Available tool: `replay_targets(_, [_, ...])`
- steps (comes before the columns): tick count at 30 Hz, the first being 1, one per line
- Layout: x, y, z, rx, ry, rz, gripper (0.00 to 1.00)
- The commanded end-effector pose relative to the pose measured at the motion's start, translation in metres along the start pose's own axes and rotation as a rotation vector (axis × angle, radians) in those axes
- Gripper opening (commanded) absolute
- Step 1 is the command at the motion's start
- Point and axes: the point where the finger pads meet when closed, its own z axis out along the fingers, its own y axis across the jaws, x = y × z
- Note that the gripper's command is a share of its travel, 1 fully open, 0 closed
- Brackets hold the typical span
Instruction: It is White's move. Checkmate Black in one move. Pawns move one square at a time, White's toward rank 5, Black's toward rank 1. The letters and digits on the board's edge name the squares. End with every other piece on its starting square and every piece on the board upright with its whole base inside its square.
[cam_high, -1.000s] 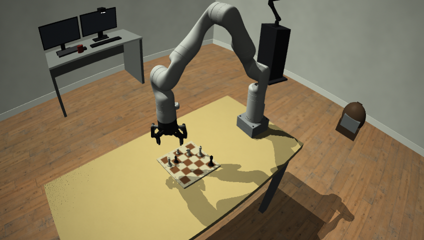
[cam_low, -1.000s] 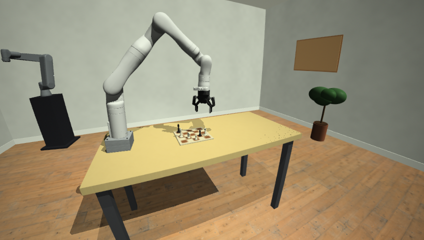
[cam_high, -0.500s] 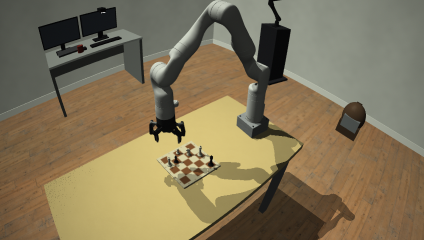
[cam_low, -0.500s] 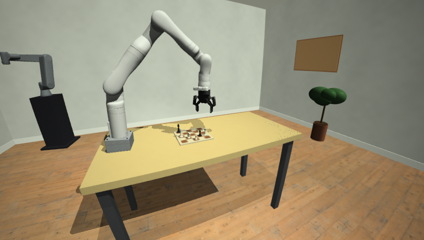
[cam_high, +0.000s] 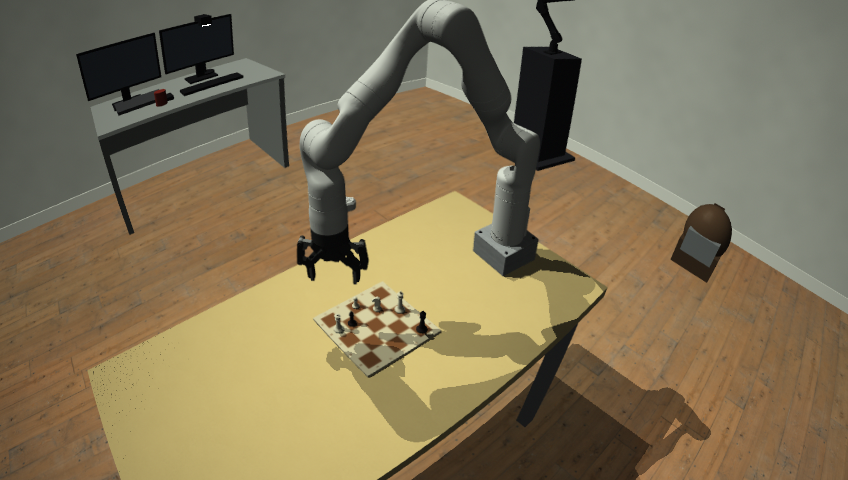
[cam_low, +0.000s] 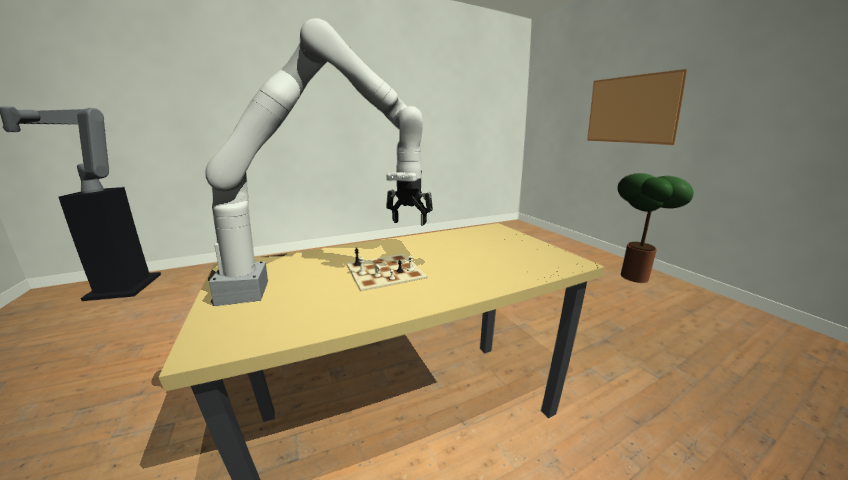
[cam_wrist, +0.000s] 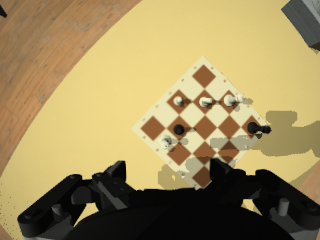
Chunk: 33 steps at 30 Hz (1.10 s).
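A small chessboard (cam_high: 377, 327) lies on the yellow table; it also shows in the exterior view (cam_low: 386, 273) and in the wrist view (cam_wrist: 202, 123). Several white pieces stand on it, among them a tall one (cam_high: 401, 302), two short ones (cam_high: 376, 305) (cam_high: 355, 303) and one at the left edge (cam_high: 338, 324). A tall black piece (cam_high: 422, 321) stands at the right edge and a small black one (cam_high: 351, 319) near the left. All are upright. My gripper (cam_high: 332, 272) hangs open and empty, well above the table beyond the board's far left side.
The arm's grey base (cam_high: 505, 249) is bolted to the table behind the board. A desk with monitors (cam_high: 178, 89), a black pedestal (cam_high: 547, 107) and a potted plant (cam_low: 648, 226) stand on the floor, away from the table.
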Motion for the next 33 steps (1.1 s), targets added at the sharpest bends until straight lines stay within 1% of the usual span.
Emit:
replay_targets(1, [0.0012, -0.0017, -0.0019, 0.003, -0.004, 0.004, 1.00])
replay_targets(23, [0.0018, -0.0022, -0.0020, 0.004, -0.005, 0.013, 1.00])
replay_targets(28, [0.0019, -0.0018, -0.0008, 0.002, -0.005, 0.049, 1.00])
replay_targets(33, [0.0020, -0.0009, 0.0019, -0.002, -0.004, 0.133, 1.00])
